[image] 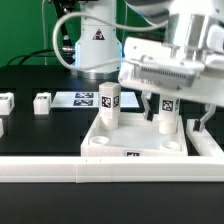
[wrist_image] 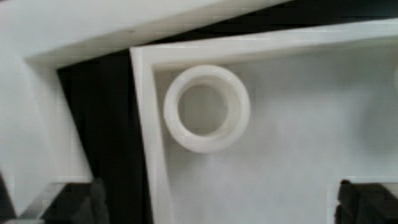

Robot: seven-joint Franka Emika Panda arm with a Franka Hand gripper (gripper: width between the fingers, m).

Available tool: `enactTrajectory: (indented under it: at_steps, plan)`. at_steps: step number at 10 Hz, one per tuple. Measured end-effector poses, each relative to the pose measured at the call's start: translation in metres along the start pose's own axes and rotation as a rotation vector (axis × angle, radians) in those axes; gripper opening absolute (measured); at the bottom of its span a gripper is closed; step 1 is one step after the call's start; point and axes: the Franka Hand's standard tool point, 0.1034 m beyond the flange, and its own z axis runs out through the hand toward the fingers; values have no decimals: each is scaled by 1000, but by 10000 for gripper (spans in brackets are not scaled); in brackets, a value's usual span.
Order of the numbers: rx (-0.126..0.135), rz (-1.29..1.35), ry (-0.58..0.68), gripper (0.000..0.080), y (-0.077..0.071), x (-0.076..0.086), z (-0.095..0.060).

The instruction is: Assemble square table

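The square table slab (image: 135, 143) lies flat on the black table, its raised rim against the long rail. Two white tagged legs stand upright in its far sockets, one on the exterior view's left (image: 108, 104), one on the right (image: 166, 116). Two loose legs (image: 41, 102) (image: 5, 100) lie on the table to the left. My gripper (image: 174, 115) hovers over the slab's right side, open and empty, with the right leg showing between its fingers. In the wrist view, the fingertips (wrist_image: 370, 202) stand wide apart astride the slab's edge, near an empty corner socket ring (wrist_image: 206, 108).
The long white border rail (image: 100, 172) runs along the front, also seen in the wrist view (wrist_image: 54, 45). The marker board (image: 84, 98) lies behind the slab. The robot base (image: 92, 45) stands at the back.
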Motion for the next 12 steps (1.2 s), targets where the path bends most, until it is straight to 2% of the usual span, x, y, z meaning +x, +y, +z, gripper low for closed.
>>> enactTrajectory:
  at_steps: [1, 3, 4, 6, 9, 10, 11, 12]
  plan:
    - [-37, 14, -18, 649, -16, -9, -10]
    - [-29, 0, -30, 649, -52, -24, -19]
    - [-27, 19, -36, 649, -60, -29, -23]
    - [-29, 58, -27, 649, -55, -24, -19]
    - [-33, 221, -22, 649, -58, -24, -17]
    - [-69, 348, -16, 649, -74, -26, -8]
    - [-63, 477, -9, 649, -95, -27, -2]
    - [-71, 632, -9, 649, -104, -27, 0]
